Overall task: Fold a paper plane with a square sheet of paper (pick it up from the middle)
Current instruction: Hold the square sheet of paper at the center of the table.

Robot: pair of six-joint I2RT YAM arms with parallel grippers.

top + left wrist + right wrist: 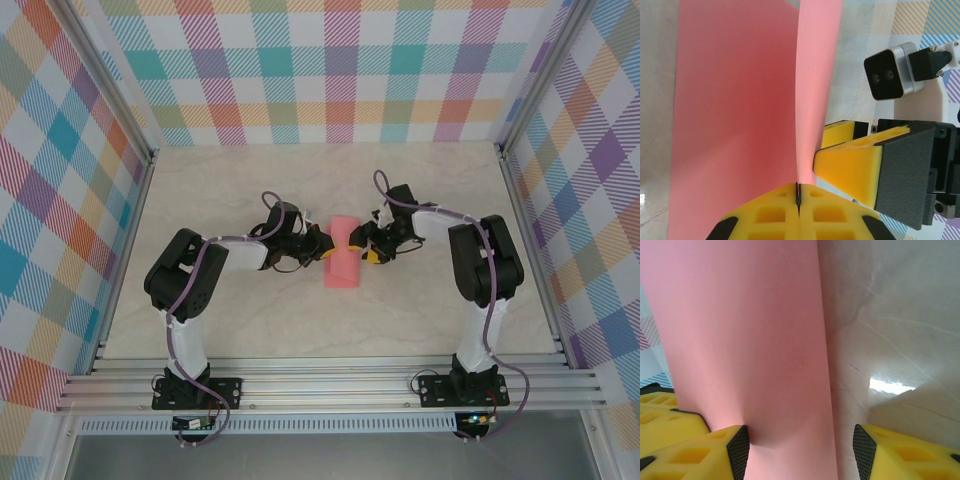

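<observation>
The salmon-pink square sheet of paper [343, 252] lies mid-table, bent lengthwise so it reads as a tall rectangle from above. My left gripper [318, 243] meets its left side. In the left wrist view the yellow fingers [799, 197] are shut on the raised fold of the sheet [740, 100]. My right gripper [370, 248] is at the sheet's right side. In the right wrist view it stands open [797, 450] around the paper [750, 340], its left pad touching the sheet and its right pad over bare table.
The pale marble tabletop [250, 320] is bounded by checked walls and aluminium rails. In the left wrist view the right gripper's yellow finger [850, 165] and wrist camera [890, 72] sit close beside the sheet.
</observation>
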